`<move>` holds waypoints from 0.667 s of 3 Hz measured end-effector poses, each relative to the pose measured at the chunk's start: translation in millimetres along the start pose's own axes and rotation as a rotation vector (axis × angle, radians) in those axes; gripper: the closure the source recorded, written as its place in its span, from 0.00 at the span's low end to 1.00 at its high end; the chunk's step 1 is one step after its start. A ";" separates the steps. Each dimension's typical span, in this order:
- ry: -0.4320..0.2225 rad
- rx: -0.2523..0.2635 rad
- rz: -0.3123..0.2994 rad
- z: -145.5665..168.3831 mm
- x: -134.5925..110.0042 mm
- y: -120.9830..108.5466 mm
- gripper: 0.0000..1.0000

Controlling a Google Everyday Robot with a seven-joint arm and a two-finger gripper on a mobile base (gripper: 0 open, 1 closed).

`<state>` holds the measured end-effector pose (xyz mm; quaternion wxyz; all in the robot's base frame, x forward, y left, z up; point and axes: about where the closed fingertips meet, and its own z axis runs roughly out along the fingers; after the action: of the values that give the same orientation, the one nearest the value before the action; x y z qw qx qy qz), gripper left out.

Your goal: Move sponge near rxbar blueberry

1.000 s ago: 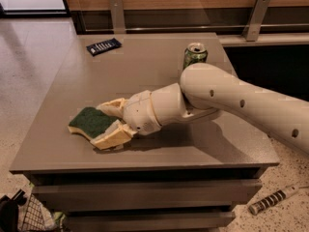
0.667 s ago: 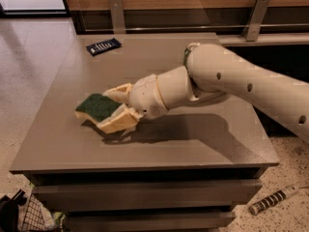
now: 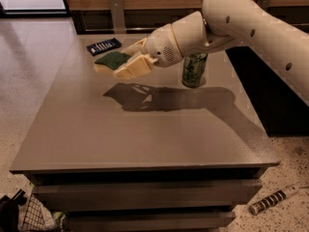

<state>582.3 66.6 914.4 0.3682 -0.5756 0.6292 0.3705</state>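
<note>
The sponge [image 3: 111,60], dark green on top with pale yellow foam below, is held in my gripper [image 3: 129,58], lifted above the grey table [image 3: 120,129] near its far left part. The gripper's pale fingers [image 3: 133,67] are shut on the sponge's right end. The rxbar blueberry [image 3: 103,46], a flat dark navy bar with white lettering, lies on the table at the far left, just beyond the sponge and slightly to its left. My white arm [image 3: 241,18] reaches in from the upper right.
A green drink can [image 3: 194,69] stands on the table under the arm, right of the gripper. A wooden wall with metal brackets [image 3: 116,9] runs behind the table. A wire basket [image 3: 29,216] and a striped tool [image 3: 273,199] lie on the floor in front.
The gripper has lifted the sponge off the table and carried it toward the far side, close to the navy bar. The camera's view of the table has not shifted.
</note>
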 end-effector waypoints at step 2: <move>0.007 0.046 0.064 -12.4 -35.7 -70.8 1.00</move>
<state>654.7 67.2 948.9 0.3673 -0.5478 0.6568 0.3655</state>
